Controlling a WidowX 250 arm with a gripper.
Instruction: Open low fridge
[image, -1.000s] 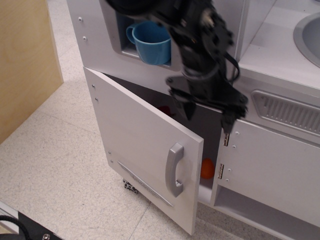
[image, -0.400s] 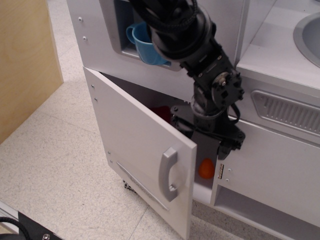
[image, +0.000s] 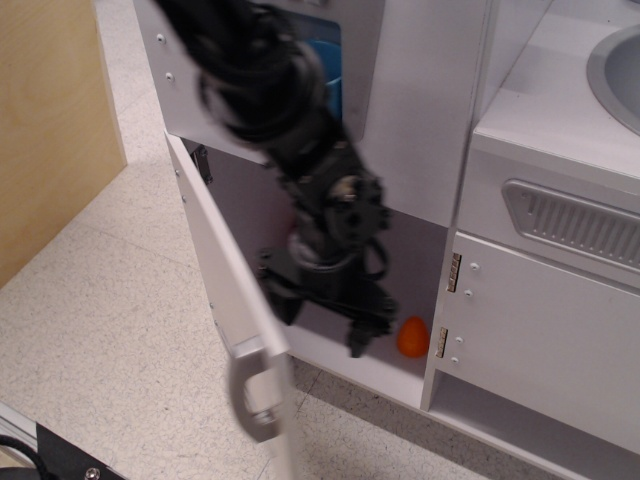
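The low fridge door (image: 222, 270) stands swung far out to the left, seen almost edge-on, with its grey curved handle (image: 255, 393) blurred at the lower edge. Its vent strip is out of sight. My black gripper (image: 320, 322) hangs in the fridge opening, just right of the door's inner face, fingers pointing down and spread, holding nothing. I cannot tell whether it touches the door. An orange object (image: 412, 337) lies on the fridge floor at the right.
The arm hides most of the blue cup (image: 331, 62) in the upper recess. A grey grille panel (image: 572, 222) and a small white door (image: 545, 335) sit to the right, a sink (image: 617, 62) above. A wooden panel (image: 50, 130) stands at left.
The fridge door has swung from partly open to far open, leftward. My gripper has moved down and left inside the opening, following the door.
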